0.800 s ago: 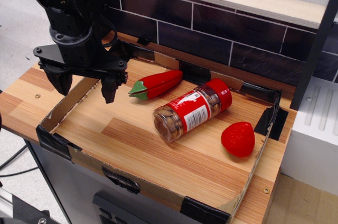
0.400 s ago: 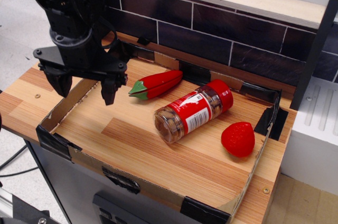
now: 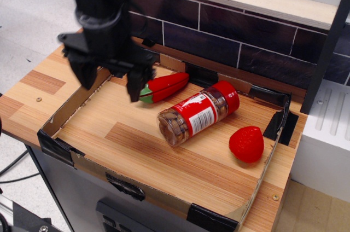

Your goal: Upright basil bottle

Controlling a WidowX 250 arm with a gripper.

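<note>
1. The black gripper [image 3: 111, 82] is hanging with its two jaws spread wide and gripping nothing; it looks slightly blurred.
2. Compared with a moment earlier, the gripper is sitting further right, nearer the middle of the tray, and its left finger [image 3: 87, 76] is now hovering over the tray's left wall rather than outside it.
3. Just to the right of the jaws, the red toy pepper [image 3: 164, 86] is lying on its side, its green stem end almost touching the right finger [image 3: 134, 87].
4. Further right and slightly nearer the camera, the basil bottle [image 3: 198, 112] is lying on its side, red cap pointing away, clear base pointing forward; it is lying much as before.
5. Beyond the bottle, the red toy strawberry [image 3: 246, 144] is resting near the right wall of the cardboard-edged wooden tray [image 3: 136, 188].
</note>
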